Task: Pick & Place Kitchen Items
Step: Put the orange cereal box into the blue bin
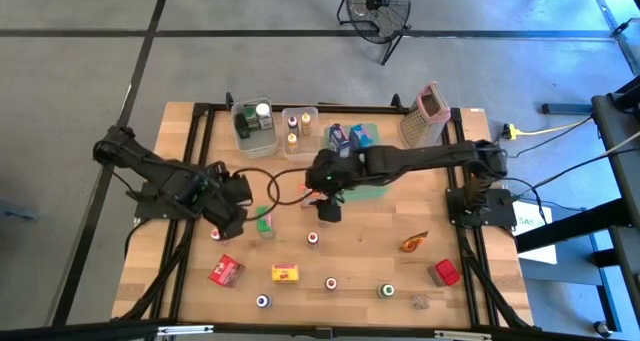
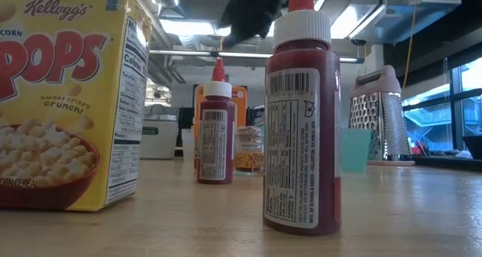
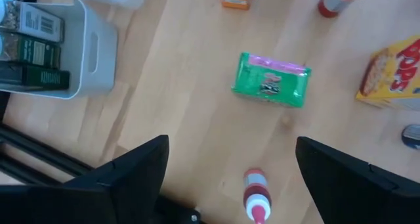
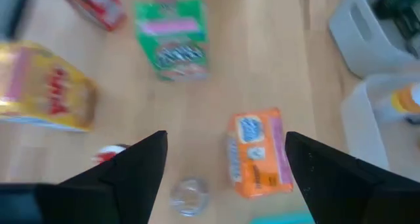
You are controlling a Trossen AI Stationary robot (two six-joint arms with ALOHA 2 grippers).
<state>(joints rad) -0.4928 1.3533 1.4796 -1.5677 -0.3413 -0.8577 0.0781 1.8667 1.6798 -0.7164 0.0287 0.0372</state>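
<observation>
Small groceries are scattered over the wooden table. A green packet [image 1: 263, 221] lies flat between the two grippers, and an orange carton [image 4: 259, 152] and a clear jar [image 4: 189, 196] lie beneath my right gripper. My left gripper [image 1: 237, 211] hovers open left of the green packet [image 3: 272, 79], with a red squeeze bottle [image 3: 256, 194] standing below it. My right gripper [image 1: 328, 210] is open and points down, its fingers [image 4: 131, 165] spread above the orange carton without touching it. A yellow Corn Pops carton [image 2: 68, 99] and two red bottles [image 2: 301, 114] stand at the near side.
Two clear bins [image 1: 253, 129] holding jars stand at the far edge, beside a blue carton [image 1: 338, 136] and the box grater [image 1: 425, 116]. A green tray [image 1: 370, 189] lies under my right arm. Jars, a red carton [image 1: 226, 271] and a yellow carton [image 1: 287, 273] dot the near part.
</observation>
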